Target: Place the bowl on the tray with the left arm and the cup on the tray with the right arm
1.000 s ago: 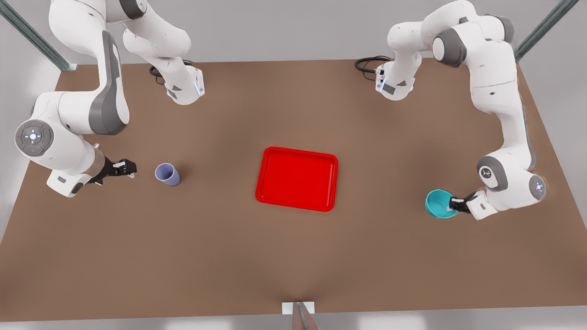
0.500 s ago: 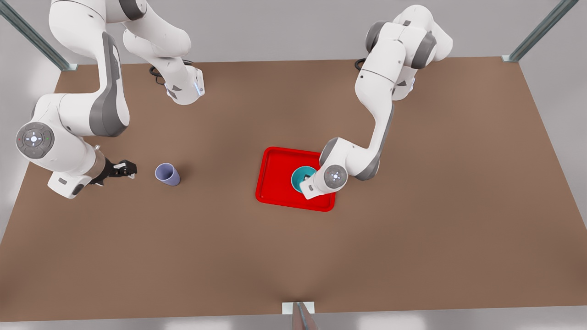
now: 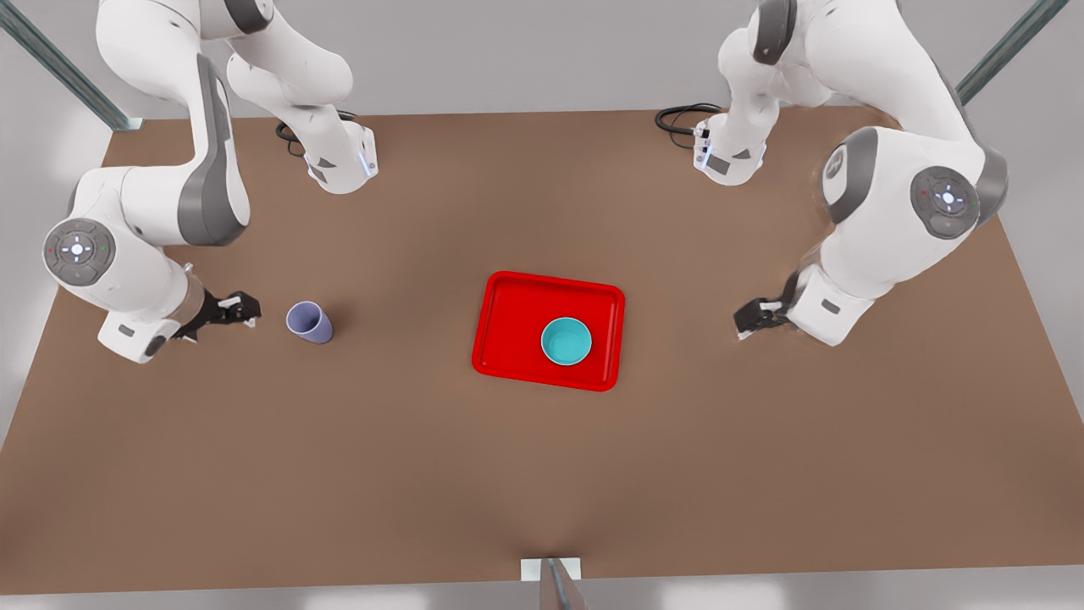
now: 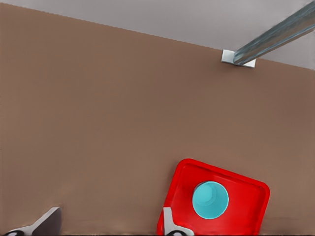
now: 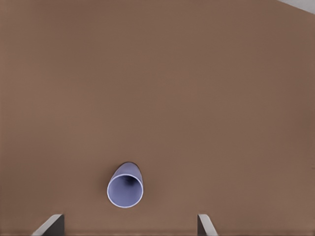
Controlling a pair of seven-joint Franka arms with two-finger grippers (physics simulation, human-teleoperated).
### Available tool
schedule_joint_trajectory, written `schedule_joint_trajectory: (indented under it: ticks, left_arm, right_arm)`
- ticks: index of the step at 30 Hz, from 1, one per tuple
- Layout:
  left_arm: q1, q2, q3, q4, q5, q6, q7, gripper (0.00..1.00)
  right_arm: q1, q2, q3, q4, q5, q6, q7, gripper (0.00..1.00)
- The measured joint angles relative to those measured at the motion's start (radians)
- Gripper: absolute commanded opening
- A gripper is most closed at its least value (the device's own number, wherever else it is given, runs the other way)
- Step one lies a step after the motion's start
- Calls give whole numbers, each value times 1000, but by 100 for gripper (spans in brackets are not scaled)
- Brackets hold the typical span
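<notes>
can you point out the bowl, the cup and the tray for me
bowl (image 3: 566, 341), front view, on its teal inner floor
cup (image 3: 306, 320), front view, on its lavender open mouth
tray (image 3: 512, 322), front view, on the bare red floor beside the bowl

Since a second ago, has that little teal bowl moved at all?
Yes. The bowl went from the bare table at the front view's right onto the red tray, where it now sits free, with the left gripper pulled back and open.
</notes>
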Motion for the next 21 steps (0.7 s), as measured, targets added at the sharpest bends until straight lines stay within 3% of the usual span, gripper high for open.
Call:
schedule_joint_trajectory:
  ticks: [2, 4, 8, 12, 16, 21]
  left_arm:
    - [179, -135, -167, -158, 71, -33, 15, 100]
    - [215, -147, -210, -186, 111, -55, 29, 100]
    - [218, -130, -224, -185, 146, -81, 53, 100]
    - [217, -130, -197, -152, 163, -95, 73, 100]
    - [211, -130, -192, -147, 178, -105, 91, 100]
    - [215, -132, -190, -145, 182, -114, 116, 100]
  right_arm:
    - [-5, -26, -2, -33, 1, -3, 4, 100]
    - [-6, -58, -2, -63, 1, -5, 9, 100]
    - [-1, -64, -5, -77, 1, -8, 19, 100]
    - [13, 52, -9, -101, -1, 23, 50, 100]
    - [23, 74, -13, -266, 5, 148, 85, 100]
    - [27, -35, -13, -519, 26, 370, 126, 100]
